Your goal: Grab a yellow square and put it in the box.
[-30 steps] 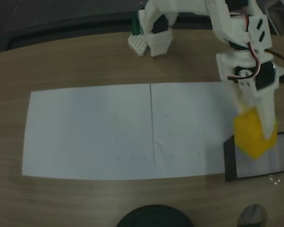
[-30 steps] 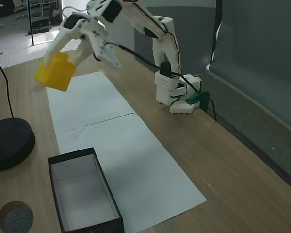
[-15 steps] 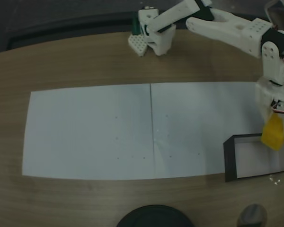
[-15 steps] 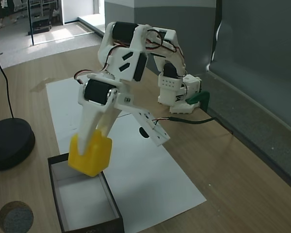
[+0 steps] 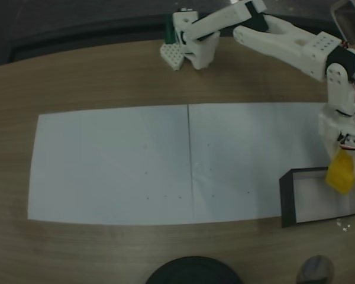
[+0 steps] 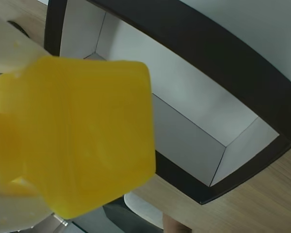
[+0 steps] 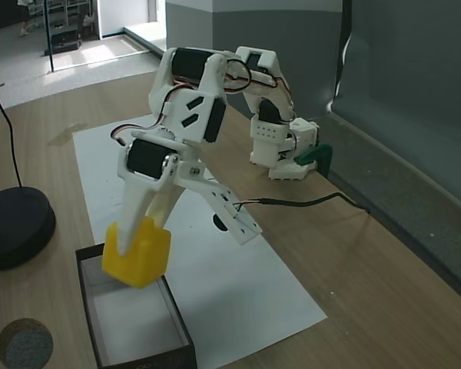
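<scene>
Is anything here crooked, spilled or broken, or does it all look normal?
Nothing spilled or broken. The only crooked thing is the yellow square: the tool holds it tilted, over the box. The white paper lies flat on the wooden table.

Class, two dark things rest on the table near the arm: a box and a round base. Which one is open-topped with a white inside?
The box, a rectangular black-walled tray under the yellow square held by the gripper. The round base is a solid black disc.
</scene>
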You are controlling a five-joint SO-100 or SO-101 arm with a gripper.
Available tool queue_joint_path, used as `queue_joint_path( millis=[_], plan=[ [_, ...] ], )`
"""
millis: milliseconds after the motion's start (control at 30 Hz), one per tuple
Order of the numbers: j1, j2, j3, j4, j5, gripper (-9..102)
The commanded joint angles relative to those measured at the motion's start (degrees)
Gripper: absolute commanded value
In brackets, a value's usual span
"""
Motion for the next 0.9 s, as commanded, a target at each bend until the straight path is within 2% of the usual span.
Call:
queue_joint_path(
  millis=[0,100,267,333,533,700,767,867],
  plan=[
    [1.2,1.9,-2.8,-1.3,-0.1,9],
    [1.5,1.9,-2.7,-1.2,0.4,9],
    [1.5,2.7,-3.3,0.6,0.0,28],
    [1.5,3.0,-3.3,1.3,0.0,31],
    [1.6,5.4,-6.5,5.4,0.4,21],
    [2.0,13.9,-13.6,17.1,0.0,-1],
    [3.5,18.5,-16.3,22.2,0.0,1],
    [9.0,28.6,-15.8,22.9,0.4,0]
  ],
)
